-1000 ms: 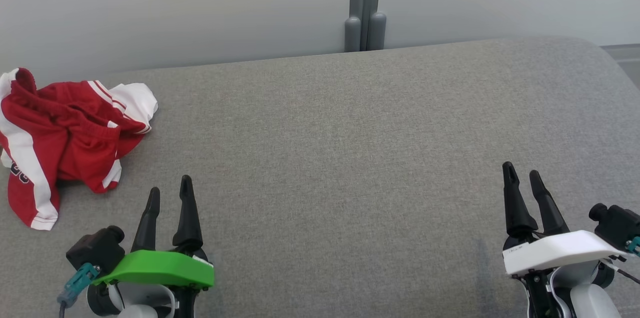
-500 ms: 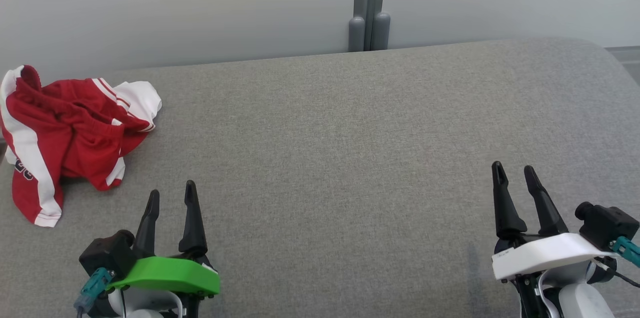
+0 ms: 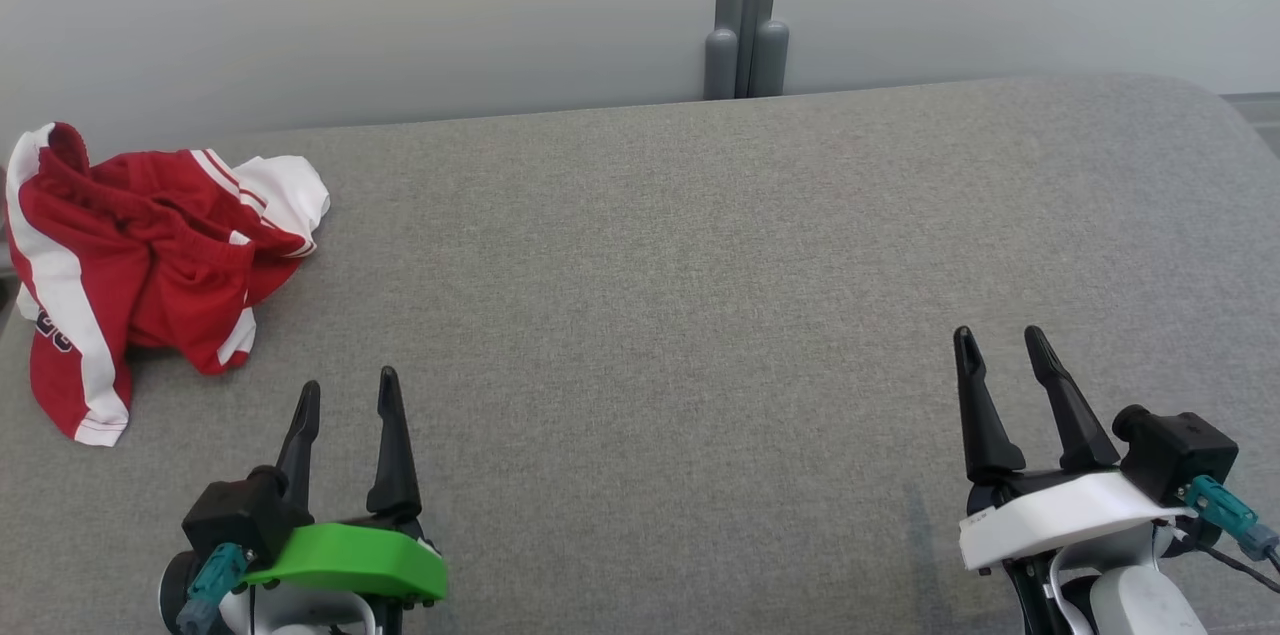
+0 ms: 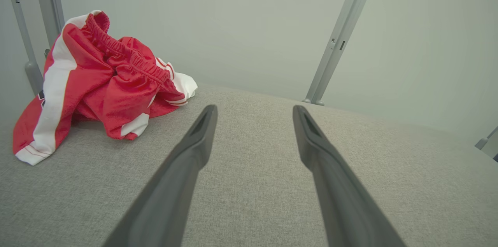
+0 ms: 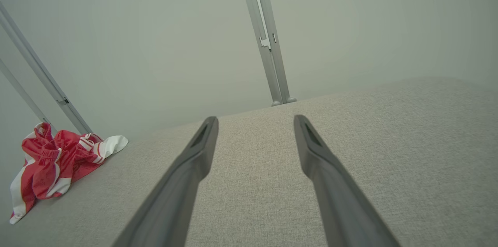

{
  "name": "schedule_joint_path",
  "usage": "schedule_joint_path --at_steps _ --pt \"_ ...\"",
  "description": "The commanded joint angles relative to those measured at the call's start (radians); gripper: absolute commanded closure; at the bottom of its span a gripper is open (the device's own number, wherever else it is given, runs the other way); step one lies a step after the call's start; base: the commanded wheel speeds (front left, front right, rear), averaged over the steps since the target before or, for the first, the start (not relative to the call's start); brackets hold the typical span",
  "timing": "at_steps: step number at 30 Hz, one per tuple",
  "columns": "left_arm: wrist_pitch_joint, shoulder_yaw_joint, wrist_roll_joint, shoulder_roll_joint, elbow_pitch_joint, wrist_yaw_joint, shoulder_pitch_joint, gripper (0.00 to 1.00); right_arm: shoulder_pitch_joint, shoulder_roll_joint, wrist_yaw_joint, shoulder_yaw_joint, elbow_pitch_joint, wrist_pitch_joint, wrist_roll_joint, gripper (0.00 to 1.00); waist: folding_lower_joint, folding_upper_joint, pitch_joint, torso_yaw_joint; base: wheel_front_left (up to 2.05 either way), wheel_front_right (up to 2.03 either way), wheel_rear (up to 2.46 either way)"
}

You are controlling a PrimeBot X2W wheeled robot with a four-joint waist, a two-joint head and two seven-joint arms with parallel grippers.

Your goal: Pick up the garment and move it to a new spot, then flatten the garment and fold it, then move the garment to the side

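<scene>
Item, scene entire: against the pictures of a moment before, the whole head view has slid a little to the right, post and garment together. This reads as the camera turning toward the garment's side, not as any thing moving; the pick-up, by this judgement, is not yet begun. Padded surface (image 3: 700,265): broad, grey, finely woven cloth, flat across the middle, rounded off at its far right corner. Wall panel (image 3: 400,5): pale, smooth, matt. Post (image 3: 745,5): grey metal, upright, slim, two rounded stubs at its foot. Garment (image 3: 140,255): red sports shorts with white side stripes and dark lettering, thin slick knit, gathered elastic waistband (image 4: 128,54) uppermost — a crumpled heap at the far left edge of the surface, untouched, one leg trailing toward the robot. Left gripper (image 3: 349,380): green-shelled, two long dark tapered fingers spread wide with nothing between them, near the garment yet clear of it. Right gripper (image 3: 998,333): white-shelled, fingers likewise parted and empty — well apart from the garment, over bare cloth.
</scene>
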State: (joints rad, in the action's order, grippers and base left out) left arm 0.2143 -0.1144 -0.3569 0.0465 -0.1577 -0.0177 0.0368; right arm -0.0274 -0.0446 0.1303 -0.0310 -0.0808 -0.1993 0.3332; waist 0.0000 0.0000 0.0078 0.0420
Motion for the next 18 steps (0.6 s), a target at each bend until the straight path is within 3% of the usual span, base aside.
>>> schedule_joint_path --at_steps 1,18 --pt "0.011 0.000 0.029 0.005 0.002 -0.004 -0.009 0.00 -0.007 -0.006 0.001 -0.006 0.002 -0.013 -0.031 0.00 0.0000 0.0000 0.000 0.001 0.00 0.00 0.00" --pt "0.037 0.001 0.117 0.006 -0.010 -0.007 -0.028 0.00 0.011 -0.008 0.001 -0.026 0.004 -0.048 -0.150 0.00 0.0000 0.0000 -0.005 0.006 0.00 0.00 0.00"
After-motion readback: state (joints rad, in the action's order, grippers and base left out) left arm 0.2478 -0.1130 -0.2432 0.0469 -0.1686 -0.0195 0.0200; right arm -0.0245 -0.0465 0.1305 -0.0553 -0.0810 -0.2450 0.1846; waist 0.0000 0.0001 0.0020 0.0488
